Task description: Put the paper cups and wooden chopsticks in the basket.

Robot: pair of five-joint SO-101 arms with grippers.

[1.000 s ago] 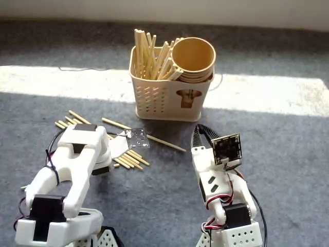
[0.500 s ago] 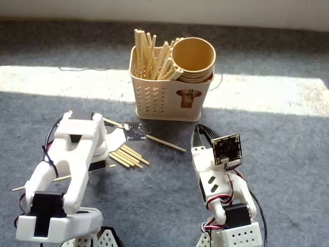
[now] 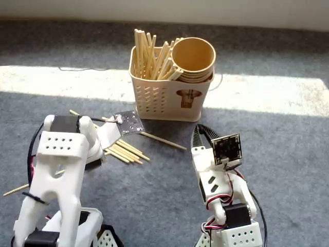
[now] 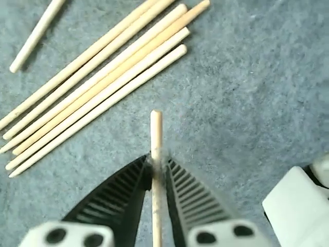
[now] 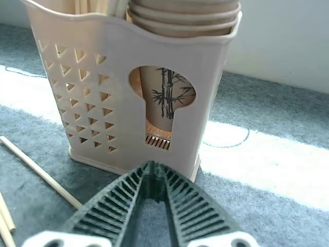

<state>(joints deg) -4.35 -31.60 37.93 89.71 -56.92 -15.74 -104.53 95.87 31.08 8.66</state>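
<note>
My left gripper (image 4: pixel 157 170) is shut on one wooden chopstick (image 4: pixel 156 149), held above the grey carpet; its tail pokes out behind the left arm (image 3: pixel 18 189). Beside it several loose chopsticks (image 4: pixel 97 87) lie in a bundle, which also shows in the high view (image 3: pixel 126 152). One longer chopstick (image 3: pixel 162 140) lies in front of the basket (image 3: pixel 167 95). The basket holds stacked paper cups (image 3: pixel 194 56) and several upright chopsticks (image 3: pixel 151 54). My right gripper (image 5: pixel 152 172) is shut on nothing, low over the carpet, facing the basket (image 5: pixel 123 87) with the cups (image 5: pixel 185 15) in it.
Grey carpet covers the floor, with a bright sunlit strip behind the basket. A thin cable (image 5: pixel 231 144) lies on the carpet by the basket's right side. A white robot part (image 4: pixel 303 200) sits close to the held chopstick.
The left arm has risen, carrying the chopstick; its wrist board moved closer to the basket. The right arm has stayed still.
</note>
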